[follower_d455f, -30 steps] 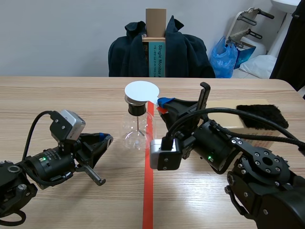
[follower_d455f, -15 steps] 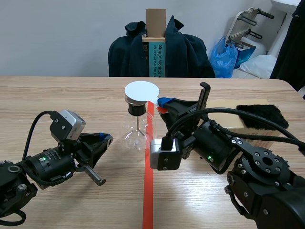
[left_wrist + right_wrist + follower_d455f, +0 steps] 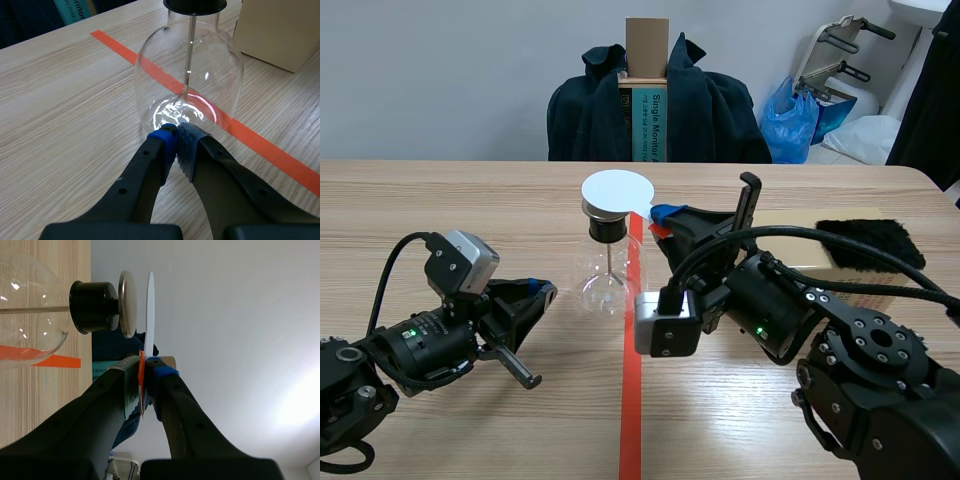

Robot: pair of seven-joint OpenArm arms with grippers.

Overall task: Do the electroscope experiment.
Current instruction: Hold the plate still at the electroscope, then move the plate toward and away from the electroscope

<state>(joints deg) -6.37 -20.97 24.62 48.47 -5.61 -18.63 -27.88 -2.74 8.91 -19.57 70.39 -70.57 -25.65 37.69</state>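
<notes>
The electroscope is a clear glass flask [image 3: 606, 277] with a black stopper [image 3: 604, 229], standing on the red tape line at the table's middle. A thin rod hangs inside the flask [image 3: 190, 85]. A white disc [image 3: 617, 190] sits level over its top. In the right wrist view the disc [image 3: 150, 310] stands a small gap off the metal top plate [image 3: 127, 304]. My right gripper [image 3: 660, 215] is shut on the disc's orange tab [image 3: 141, 380]. My left gripper [image 3: 176, 137] is shut on nothing, its tips close to the flask's base, low at the left [image 3: 542, 292].
A cardboard box [image 3: 820, 235] lies right of the flask with a black fur cloth [image 3: 870, 243] on it. Across the table stands a chair with a dark jacket [image 3: 655, 110]. A blue bag [image 3: 790, 120] sits behind at the right.
</notes>
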